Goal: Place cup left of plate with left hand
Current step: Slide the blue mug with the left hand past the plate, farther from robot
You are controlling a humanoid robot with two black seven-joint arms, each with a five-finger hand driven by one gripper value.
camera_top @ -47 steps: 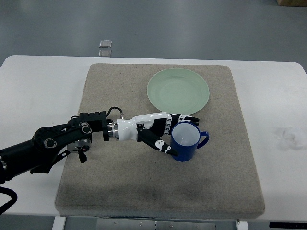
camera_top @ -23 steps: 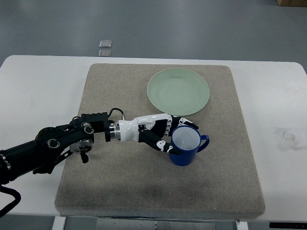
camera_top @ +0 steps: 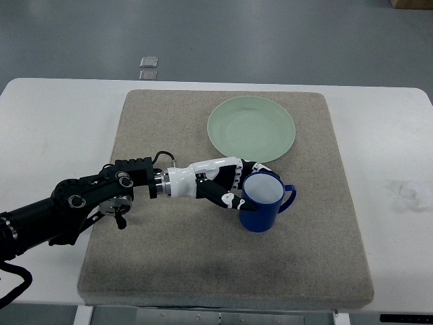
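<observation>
A blue cup (camera_top: 265, 202) with a white inside stands upright on the grey mat (camera_top: 169, 128), its handle pointing right. It sits below the pale green plate (camera_top: 251, 128), slightly to the plate's right of centre. My left hand (camera_top: 237, 187) reaches in from the left, its white and black fingers (camera_top: 233, 201) curled around the cup's left side. The thumb side lies across the cup's near left side. The right arm does not show.
The mat lies on a white table (camera_top: 47, 122). Two small grey squares (camera_top: 149, 67) lie on the floor beyond the table's far edge. My dark forearm (camera_top: 81, 200) crosses the mat's left edge.
The hand has closed more tightly on the cup. The cup has shifted very slightly, staying below the plate.
</observation>
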